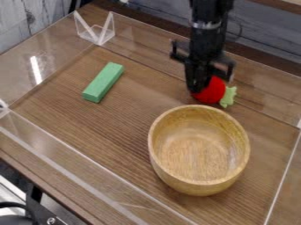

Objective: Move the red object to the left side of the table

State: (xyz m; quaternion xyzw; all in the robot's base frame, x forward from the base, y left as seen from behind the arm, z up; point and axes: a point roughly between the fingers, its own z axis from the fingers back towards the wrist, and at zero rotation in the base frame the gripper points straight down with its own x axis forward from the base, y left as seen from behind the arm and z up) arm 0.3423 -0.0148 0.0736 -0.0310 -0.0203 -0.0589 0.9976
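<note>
The red object (216, 89), a small round toy fruit with a light green leafy end, sits right of the table's (83, 132) middle, just behind the wooden bowl. My black gripper (200, 84) comes straight down onto it. Its fingers are pinched together on the fruit's left part, hiding that side. The leafy end sticks out to the right.
A large wooden bowl (200, 148) stands at the front right, close to the fruit. A green rectangular block (104, 81) lies on the left half. Low clear acrylic walls (35, 66) border the tabletop, and a clear folded stand (94, 30) is at the back left.
</note>
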